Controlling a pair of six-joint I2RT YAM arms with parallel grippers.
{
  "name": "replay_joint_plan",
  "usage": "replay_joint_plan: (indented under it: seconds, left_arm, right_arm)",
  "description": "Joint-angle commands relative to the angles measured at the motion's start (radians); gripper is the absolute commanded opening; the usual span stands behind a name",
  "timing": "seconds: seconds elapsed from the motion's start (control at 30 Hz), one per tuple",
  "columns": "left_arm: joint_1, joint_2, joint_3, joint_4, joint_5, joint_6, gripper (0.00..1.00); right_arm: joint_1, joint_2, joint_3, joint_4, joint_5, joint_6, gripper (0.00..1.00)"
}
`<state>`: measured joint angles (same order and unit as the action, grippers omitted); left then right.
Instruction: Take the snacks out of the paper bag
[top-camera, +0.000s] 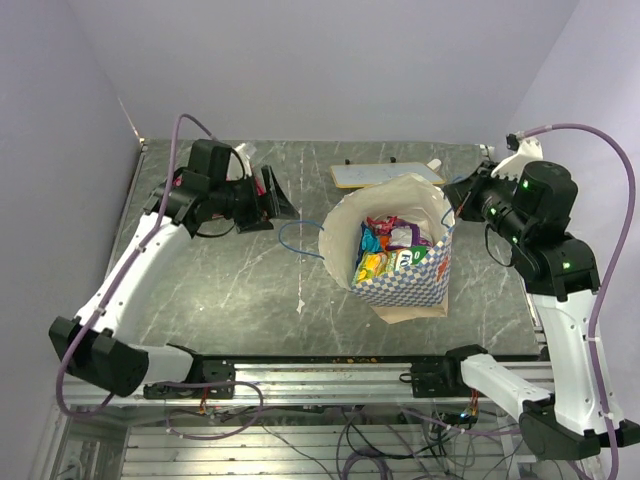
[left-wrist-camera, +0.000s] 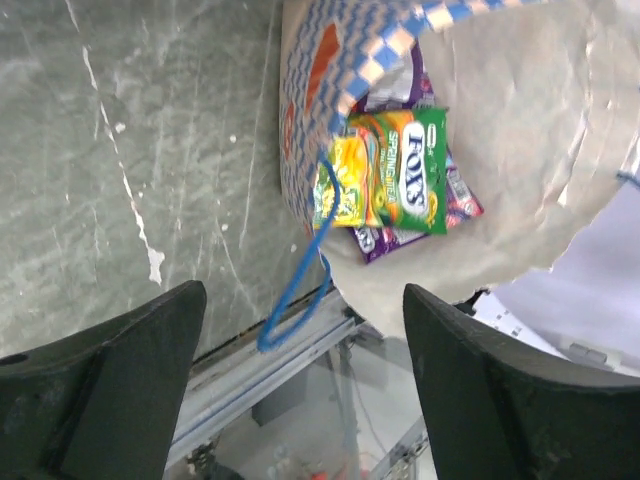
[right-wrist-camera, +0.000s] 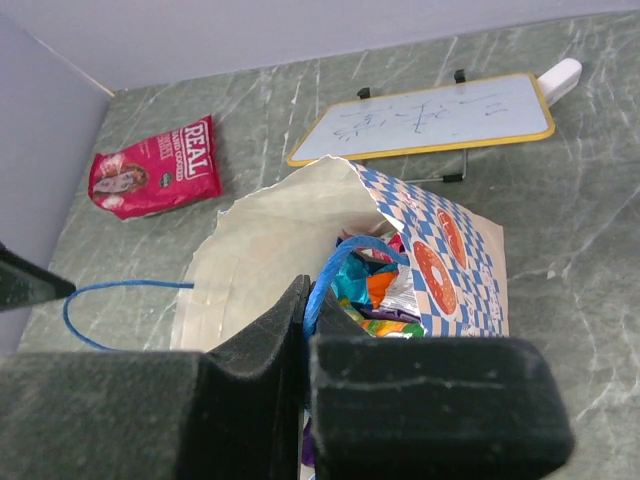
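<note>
The blue-and-white checkered paper bag (top-camera: 405, 285) stands open mid-table, cream inside (right-wrist-camera: 262, 240). Several snacks (top-camera: 392, 250) fill it; a green-yellow packet (left-wrist-camera: 400, 170) lies on top, with purple ones under it. One red-pink packet (right-wrist-camera: 155, 168) lies on the table at the far left, mostly hidden under my left gripper in the top view. My left gripper (top-camera: 278, 197) hangs open and empty left of the bag, its fingers (left-wrist-camera: 120, 380) wide apart. My right gripper (right-wrist-camera: 308, 320) is shut on the bag's blue cord handle (right-wrist-camera: 350, 262) at the bag's right rim (top-camera: 447, 215).
A small whiteboard (top-camera: 385, 175) on black feet stands just behind the bag. The bag's other blue handle (top-camera: 295, 240) loops out above the table towards the left arm. Grey walls close the left and back sides.
</note>
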<state>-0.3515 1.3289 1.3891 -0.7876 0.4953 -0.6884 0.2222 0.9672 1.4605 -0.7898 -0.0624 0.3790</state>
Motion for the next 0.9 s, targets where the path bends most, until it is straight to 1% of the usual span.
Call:
replay_joint_plan:
  seconds: [0.0, 0.07, 0.17, 0.2, 0.23, 0.27, 0.3, 0.33, 0.47, 0.57, 0.67, 0.73, 0.8, 0.87]
  left_arm:
    - [-0.080, -0.029, 0.001, -0.135, -0.112, 0.045, 0.82]
    - [-0.094, -0.010, 0.004, -0.144, -0.102, 0.057, 0.73]
    - [-0.123, -0.003, 0.001, -0.089, -0.076, 0.040, 0.70]
    - [-0.131, 0.008, 0.003, -0.080, -0.058, 0.039, 0.64]
    - [-0.137, 0.021, 0.008, -0.084, -0.043, 0.039, 0.50]
    - [-0.148, 0.035, 0.014, -0.082, -0.034, 0.036, 0.31]
    - [-0.160, 0.046, 0.022, -0.080, -0.026, 0.034, 0.14]
    - [-0.175, 0.056, 0.037, -0.076, -0.020, 0.035, 0.08]
    - [-0.235, 0.092, 0.097, -0.051, 0.019, 0.022, 0.07]
    - [-0.292, 0.113, 0.137, -0.014, 0.041, -0.010, 0.07]
    - [-0.358, 0.132, 0.176, 0.015, 0.044, -0.036, 0.07]
    - [-0.396, 0.138, 0.185, 0.050, 0.041, -0.058, 0.07]
    - [-0.437, 0.154, 0.218, 0.041, 0.011, -0.055, 0.07]
    - [-0.473, 0.179, 0.264, 0.013, -0.017, -0.036, 0.07]
  right_arm:
    - [0.003, -0.018, -0.020, 0.038, -0.005, 0.046, 0.00]
    - [0.003, -0.019, -0.015, 0.038, 0.006, 0.050, 0.00]
    - [0.002, -0.012, 0.005, 0.041, 0.026, 0.042, 0.00]
    - [0.003, -0.005, 0.014, 0.038, 0.032, 0.038, 0.00]
    - [0.003, 0.004, 0.028, 0.032, 0.043, 0.036, 0.00]
    - [0.002, 0.015, 0.047, 0.020, 0.059, 0.039, 0.00]
    - [0.003, 0.028, 0.063, 0.011, 0.072, 0.043, 0.00]
    - [0.003, 0.043, 0.080, 0.006, 0.089, 0.047, 0.00]
    - [0.002, 0.120, 0.162, -0.017, 0.194, 0.031, 0.00]
    - [0.003, 0.189, 0.252, -0.024, 0.323, -0.037, 0.00]
    - [0.001, 0.251, 0.359, -0.008, 0.393, -0.121, 0.00]
    - [0.001, 0.289, 0.430, 0.011, 0.412, -0.181, 0.00]
    - [0.001, 0.335, 0.498, 0.018, 0.401, -0.231, 0.00]
    - [0.001, 0.380, 0.556, 0.024, 0.318, -0.283, 0.00]
